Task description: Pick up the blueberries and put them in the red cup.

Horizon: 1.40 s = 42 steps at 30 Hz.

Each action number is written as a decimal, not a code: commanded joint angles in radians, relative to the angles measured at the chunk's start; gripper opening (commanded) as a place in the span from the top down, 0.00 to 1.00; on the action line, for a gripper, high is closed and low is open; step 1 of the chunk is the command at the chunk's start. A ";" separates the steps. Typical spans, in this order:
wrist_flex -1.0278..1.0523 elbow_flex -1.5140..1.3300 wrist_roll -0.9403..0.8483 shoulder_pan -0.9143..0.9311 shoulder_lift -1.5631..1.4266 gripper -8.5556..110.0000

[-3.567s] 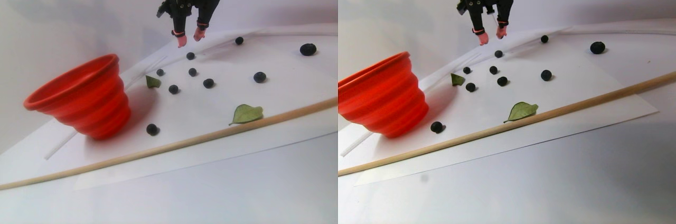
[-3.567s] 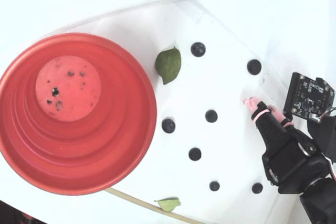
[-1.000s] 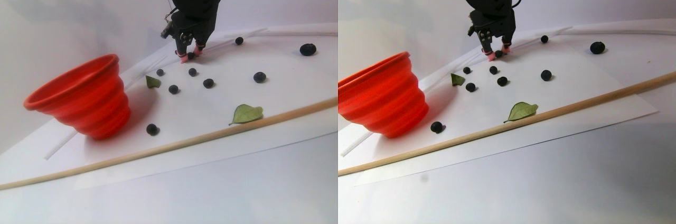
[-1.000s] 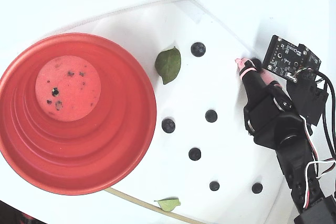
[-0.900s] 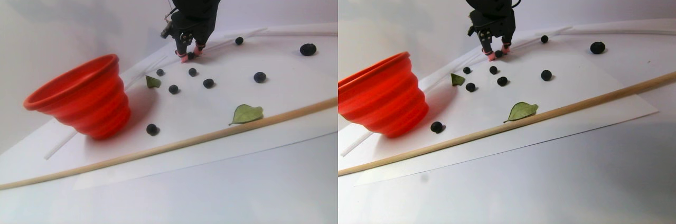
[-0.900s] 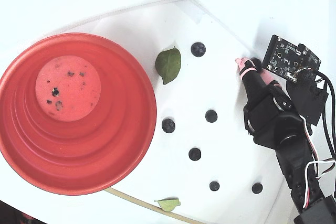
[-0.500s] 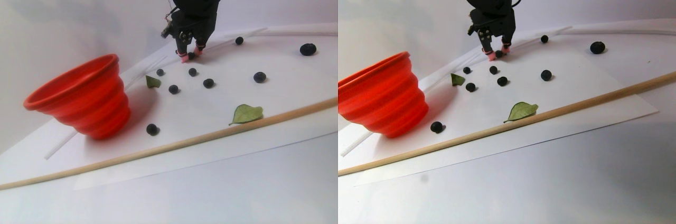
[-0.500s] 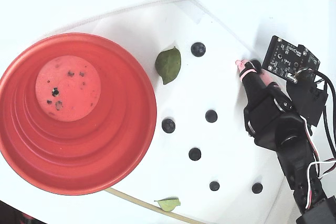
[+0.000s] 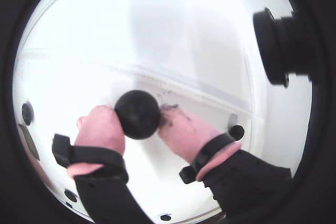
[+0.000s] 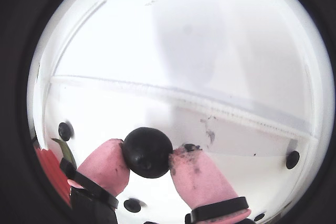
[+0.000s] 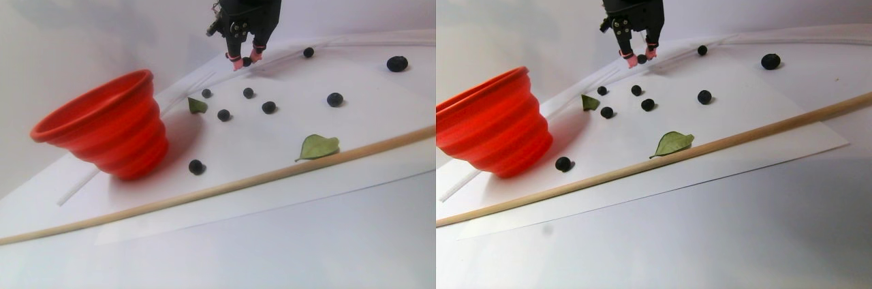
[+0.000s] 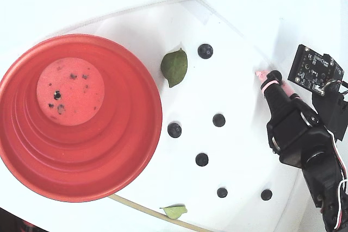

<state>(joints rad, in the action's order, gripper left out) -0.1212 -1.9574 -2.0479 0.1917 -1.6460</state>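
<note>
A dark blueberry (image 9: pixel 137 113) is pinched between my pink fingertips, and my gripper (image 9: pixel 137 121) is shut on it. The same blueberry (image 10: pixel 147 148) fills the gap in the other wrist view. In the stereo pair view the gripper (image 11: pixel 246 61) hangs just above the white sheet at the back, right of the red cup (image 11: pixel 102 125). The fixed view shows the red cup (image 12: pixel 136 150) at the left and the gripper (image 12: pixel 269 75) at the right edge. Several blueberries lie loose on the sheet, among them one (image 12: pixel 205 51) at the top and another (image 12: pixel 218 120) mid-sheet.
Two green leaves lie on the sheet, one (image 12: pixel 174 67) beside the cup and one (image 12: pixel 174 211) at the bottom. A long wooden stick (image 11: pixel 272 173) crosses the front of the white paper (image 11: pixel 238 139). A white tube (image 11: pixel 368 38) curves along the back.
The gripper closed on a blueberry at the back of the sheet and has risen off the paper with it, shifting right in the fixed view.
</note>
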 commanded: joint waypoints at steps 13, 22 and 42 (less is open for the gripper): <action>0.130 -0.064 0.018 -0.072 -0.279 0.82; 0.218 -0.098 0.029 -0.114 -0.371 0.82; 0.383 -0.176 0.069 -0.218 -0.577 0.82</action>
<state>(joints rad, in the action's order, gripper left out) 0.2454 -2.1414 -1.9865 0.0322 -2.0877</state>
